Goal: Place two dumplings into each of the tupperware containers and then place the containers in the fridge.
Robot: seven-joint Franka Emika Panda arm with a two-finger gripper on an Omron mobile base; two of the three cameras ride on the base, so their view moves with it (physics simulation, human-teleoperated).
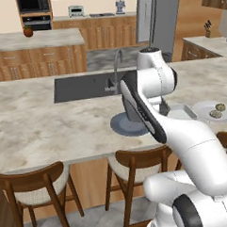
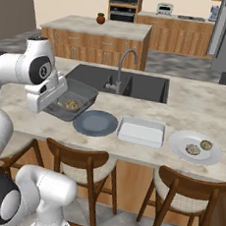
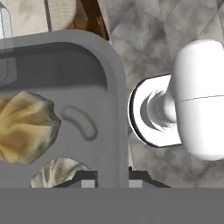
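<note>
**Loaded container held off the counter by one wall: risks and blind spots**

Kitchen with wood cabinets; the tall grey fridge (image 1: 154, 19) stands at the back, well apart from the marble counter (image 1: 36, 124) where the robot works. Whether its door is open cannot be told from either base view.

On the counter, from the sink (image 2: 137, 85) outward: a round blue-grey plate (image 2: 95, 123), a whitish tupperware container (image 2: 141, 131) that looks empty, and a pale plate (image 2: 181, 142) bearing two dumplings (image 2: 199, 147).

A second, grey tupperware container (image 2: 79, 99) hangs tilted beside the blue-grey plate, lifted by the gripper (image 3: 113, 177). In the hand view the claw is narrowed onto this container's wall, one fingertip inside and one outside, with two dumplings (image 3: 26, 127) lying on its floor.

Risks, judged from this pose:
- The grip takes one thin wall only, so the container may pivot or slip during a long carry.
- Further tilt would likely roll the dumplings toward the low side or over the rim.
- A wide swing toward the fridge could clip the faucet (image 2: 122, 66) or the chairs (image 2: 80, 166).

Hard to make out: the arm hides the held container in the left base view; the fingertips are cut off by the lower edge of the hand view, so the depth of their bite is uncertain; the nearer dumpling there is partly cropped.
</note>
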